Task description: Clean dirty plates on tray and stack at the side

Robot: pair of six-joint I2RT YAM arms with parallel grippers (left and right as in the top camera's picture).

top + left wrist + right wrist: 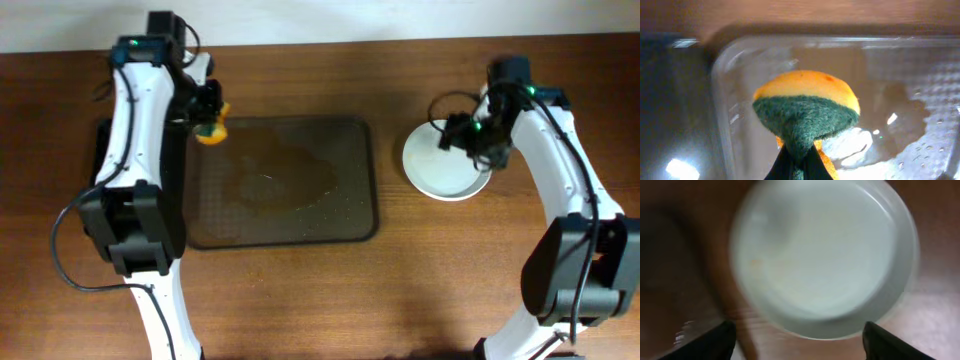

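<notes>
Just below splayed right gripper [799, 328]: plate [825, 255]; left gripper [796, 166] pinches sponge [805, 107].

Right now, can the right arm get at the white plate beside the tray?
Probably yes. The right end effector hangs open just above the plate, and nothing lies between them. The left arm is away at the far corner of the tray, holding a sponge.
</notes>
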